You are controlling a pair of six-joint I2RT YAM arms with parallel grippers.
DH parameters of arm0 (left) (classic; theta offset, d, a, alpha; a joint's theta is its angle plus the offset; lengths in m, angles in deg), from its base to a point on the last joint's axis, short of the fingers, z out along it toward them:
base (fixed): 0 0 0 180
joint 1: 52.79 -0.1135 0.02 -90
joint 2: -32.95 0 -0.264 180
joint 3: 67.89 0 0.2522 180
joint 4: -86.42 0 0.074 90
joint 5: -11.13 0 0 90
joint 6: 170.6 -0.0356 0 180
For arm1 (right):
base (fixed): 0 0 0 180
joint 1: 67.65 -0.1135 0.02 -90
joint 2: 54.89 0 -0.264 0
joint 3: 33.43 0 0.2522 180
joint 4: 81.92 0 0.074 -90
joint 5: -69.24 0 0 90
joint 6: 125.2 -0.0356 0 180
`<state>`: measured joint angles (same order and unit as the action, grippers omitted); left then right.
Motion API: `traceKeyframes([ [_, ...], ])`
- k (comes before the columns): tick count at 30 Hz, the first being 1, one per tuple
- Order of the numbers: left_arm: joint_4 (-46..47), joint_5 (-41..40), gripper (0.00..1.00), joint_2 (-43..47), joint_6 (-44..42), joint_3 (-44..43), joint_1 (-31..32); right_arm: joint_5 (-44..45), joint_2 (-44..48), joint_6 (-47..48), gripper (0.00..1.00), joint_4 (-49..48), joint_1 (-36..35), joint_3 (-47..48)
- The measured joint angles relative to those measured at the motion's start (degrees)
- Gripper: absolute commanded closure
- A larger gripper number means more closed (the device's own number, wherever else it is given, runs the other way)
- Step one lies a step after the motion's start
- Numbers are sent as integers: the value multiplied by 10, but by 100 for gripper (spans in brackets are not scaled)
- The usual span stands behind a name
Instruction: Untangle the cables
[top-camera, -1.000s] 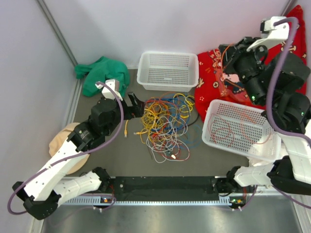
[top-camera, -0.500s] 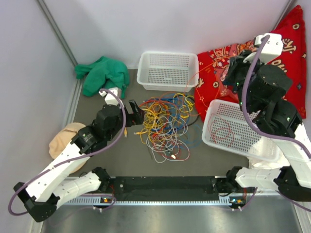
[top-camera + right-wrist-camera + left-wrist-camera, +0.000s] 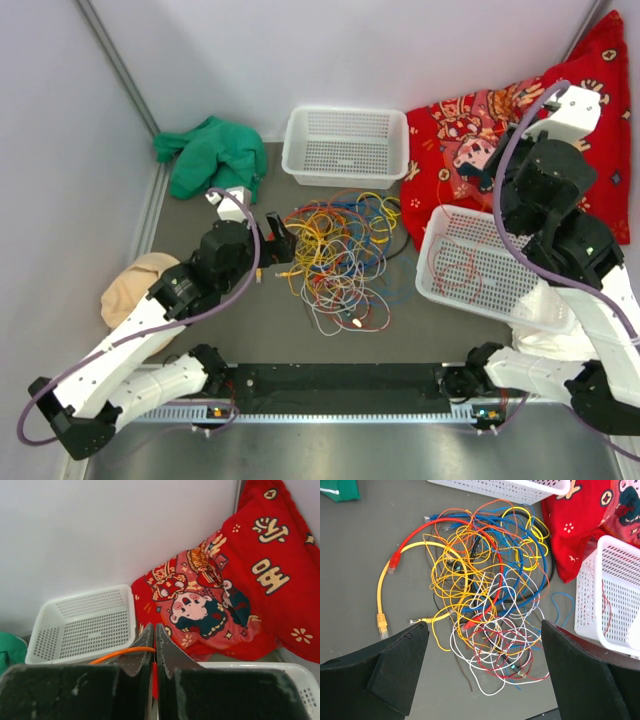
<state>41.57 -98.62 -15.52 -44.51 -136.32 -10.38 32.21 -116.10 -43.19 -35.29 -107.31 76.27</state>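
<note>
The cables (image 3: 335, 250) lie in one loose tangle of yellow, red, blue, white and orange wires on the grey table. My left gripper (image 3: 279, 240) hovers at the tangle's left edge, open and holding nothing. In the left wrist view its black fingers (image 3: 400, 655) stand wide apart above the cables (image 3: 490, 590), over white and red loops. My right gripper (image 3: 498, 152) is raised over the red cushion. It is shut (image 3: 155, 626) on a thin orange cable (image 3: 115, 655) that trails off to the left.
A white basket (image 3: 293, 150) stands behind the tangle. A second white basket (image 3: 430, 235) on the right holds a thin red wire. A red printed cushion (image 3: 450, 150) leans at the back right. A green cloth (image 3: 210, 155) and a beige object (image 3: 140, 290) lie left.
My right arm has swung down and to the right, still shut on the orange cable. My left gripper has come a little nearer along the tangle's left edge, still open.
</note>
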Motion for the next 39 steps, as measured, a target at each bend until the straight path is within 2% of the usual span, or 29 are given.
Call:
traceKeyframes([
  [18, -2, 13, 2, 19, 0, 28, 0, -7, 57, -81, 100, 23, 132, -161],
  [26, -2, 16, 2, 20, 1, 42, 0, -96, 55, -169, 100, 75, 274, -214],
  [32, -2, 25, 2, 20, 9, 55, 0, -172, 48, -227, 100, 93, 328, -299],
  [33, -2, 26, 2, 20, 11, 56, 0, -184, 48, -234, 78, 96, 330, -316],
  [35, -2, 29, 2, 20, 15, 60, 0, -216, 56, -250, 45, 94, 331, -365],
  [36, -2, 30, 2, 20, 16, 62, 0, -227, 62, -257, 23, 93, 331, -382],
  [39, -2, 38, 2, 19, 19, 66, 0, -262, 93, -263, 8, 93, 331, -430],
])
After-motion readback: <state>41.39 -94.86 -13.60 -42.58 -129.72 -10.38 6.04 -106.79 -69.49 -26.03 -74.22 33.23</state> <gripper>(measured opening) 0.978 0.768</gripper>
